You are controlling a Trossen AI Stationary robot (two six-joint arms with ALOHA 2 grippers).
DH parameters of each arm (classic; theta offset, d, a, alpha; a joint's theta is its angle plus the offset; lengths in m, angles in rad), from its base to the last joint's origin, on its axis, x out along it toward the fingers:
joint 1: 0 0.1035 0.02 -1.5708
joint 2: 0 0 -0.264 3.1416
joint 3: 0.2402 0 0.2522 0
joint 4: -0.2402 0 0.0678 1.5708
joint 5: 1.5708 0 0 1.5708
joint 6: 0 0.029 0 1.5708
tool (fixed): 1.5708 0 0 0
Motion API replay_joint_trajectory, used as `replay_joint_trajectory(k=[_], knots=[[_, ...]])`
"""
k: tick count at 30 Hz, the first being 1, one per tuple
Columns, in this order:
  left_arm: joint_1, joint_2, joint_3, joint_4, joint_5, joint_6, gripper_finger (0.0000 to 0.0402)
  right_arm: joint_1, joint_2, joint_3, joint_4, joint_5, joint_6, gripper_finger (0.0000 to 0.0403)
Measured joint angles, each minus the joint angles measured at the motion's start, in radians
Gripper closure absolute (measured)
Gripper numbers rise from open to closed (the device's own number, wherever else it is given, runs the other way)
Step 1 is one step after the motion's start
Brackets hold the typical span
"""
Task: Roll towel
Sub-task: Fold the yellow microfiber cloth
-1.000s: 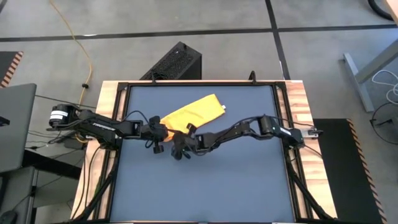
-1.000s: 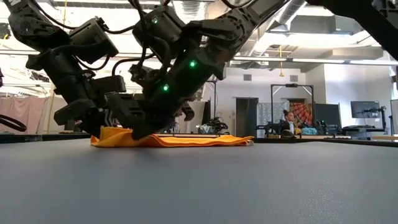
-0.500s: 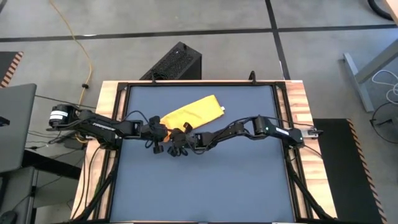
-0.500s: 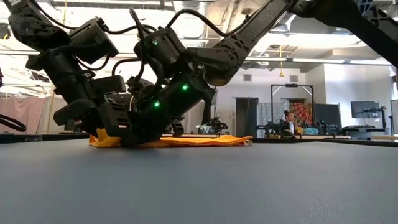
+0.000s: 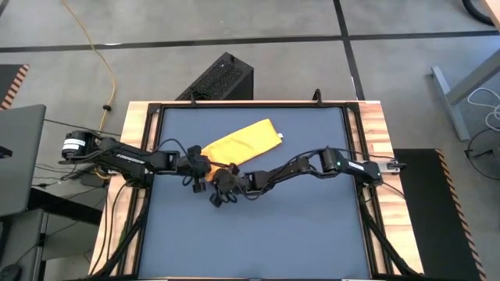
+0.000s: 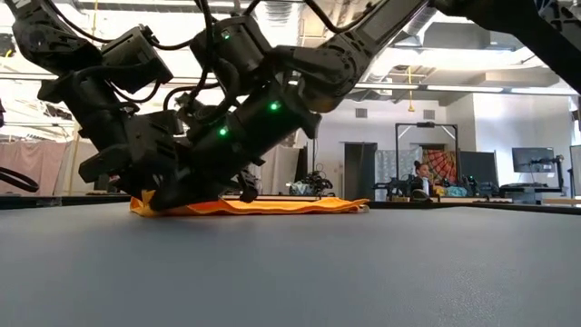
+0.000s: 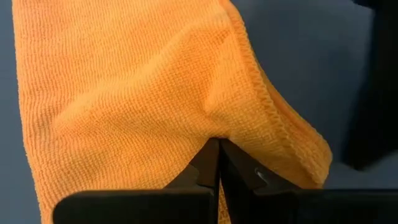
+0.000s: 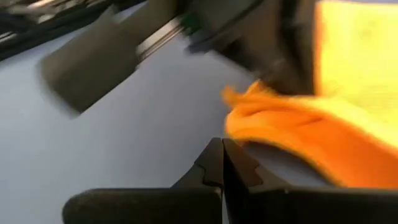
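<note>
The yellow towel [image 5: 242, 140] lies flat as a folded strip, slanting from the table's middle toward the far right. It fills the left wrist view [image 7: 124, 93], with a stitched hem [image 7: 267, 102] along one side. My left gripper [image 5: 205, 166] is shut on the towel's near-left end. My right gripper [image 5: 214, 190] is shut, with nothing between its fingers, and comes low from the right. Its tips [image 8: 222, 149] stand just off that same raised end [image 8: 261, 118]. My left gripper pinches the cloth at the towel's near-left end [image 7: 211, 127] between its two fingertips, slanting down from the table's left. The cloth puckers into a small ridge at the tips. The rest of the towel lies on the table. My right gripper's shut tips stand right by the towel's end; I cannot tell whether they touch it.
The dark mat [image 5: 258, 226] has free room toward the near edge. A black frame [image 5: 355, 156] runs around it. A black box [image 5: 219, 78] stands on the floor beyond the far edge. A person sits far back in the room [image 6: 420, 179].
My right gripper has gone a little toward the table's near edge, rolling about its wrist, until its shut tips reached the towel's near-left end beside my left gripper. The towel has stayed in place.
</note>
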Motion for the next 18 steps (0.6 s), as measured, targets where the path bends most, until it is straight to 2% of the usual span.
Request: replay_joint_trajectory(k=[14,18], knots=[[0.000,0.000,0.000,-0.003,0.000,0.007,0.0401,-0.005,-0.003,0.001,-0.007,0.024,-0.023,0.0385],[0.000,0.000,0.000,-0.003,0.000,0.007,0.0401,-0.008,-0.003,0.002,-0.078,0.064,-0.025,0.0385]])
